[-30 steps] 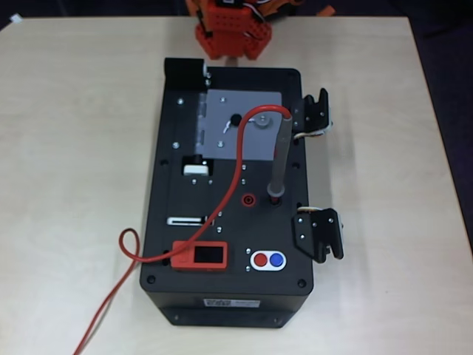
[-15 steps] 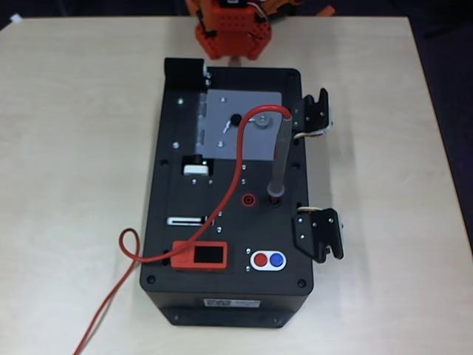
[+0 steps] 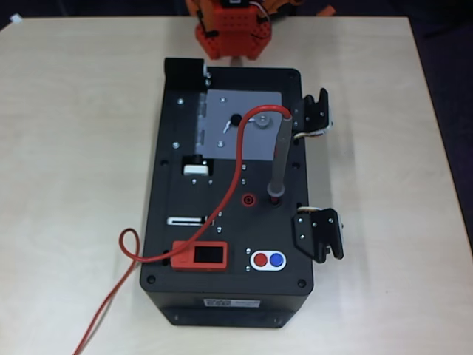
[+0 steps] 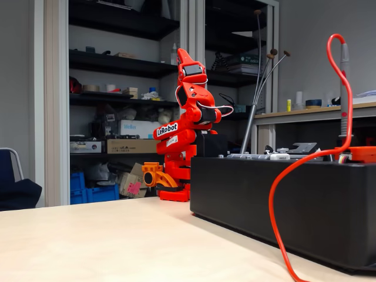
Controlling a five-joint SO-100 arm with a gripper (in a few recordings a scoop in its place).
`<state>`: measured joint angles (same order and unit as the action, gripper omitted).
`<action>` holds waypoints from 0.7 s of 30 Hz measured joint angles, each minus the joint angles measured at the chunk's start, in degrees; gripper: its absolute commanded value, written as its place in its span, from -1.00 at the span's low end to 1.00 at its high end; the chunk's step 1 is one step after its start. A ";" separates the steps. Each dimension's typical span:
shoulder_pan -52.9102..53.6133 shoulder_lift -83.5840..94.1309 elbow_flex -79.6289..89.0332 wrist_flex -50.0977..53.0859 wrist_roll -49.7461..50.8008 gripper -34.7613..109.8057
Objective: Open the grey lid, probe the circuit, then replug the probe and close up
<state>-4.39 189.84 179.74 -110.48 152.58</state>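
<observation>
While arm (image 4: 182,126) sits folded upright behind black box (image 3: 185,244), end effector (image 4: 183,59) points up, well apart from everything; whether it is open or closed, cannot tell. Grey lid (image 3: 222,126) lies flat, closed, on box top. Probe (image 3: 279,159) stands upright in black socket beside lid. Red cable (image 3: 236,174) loops across box onto surface (image 3: 66,148).
</observation>
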 measured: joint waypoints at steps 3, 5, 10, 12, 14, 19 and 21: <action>-0.44 0.00 0.00 0.00 0.00 -0.52; -1.49 0.00 0.00 0.00 0.00 -0.52; -1.23 0.00 0.00 0.00 0.00 -0.52; -1.32 0.00 0.00 0.00 0.00 -0.52; -1.32 0.00 0.00 0.00 0.00 -0.52; -1.32 0.00 0.00 0.00 0.00 -0.52; -1.32 0.00 0.00 0.00 0.00 -0.52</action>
<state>-5.71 189.84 179.74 -110.48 152.58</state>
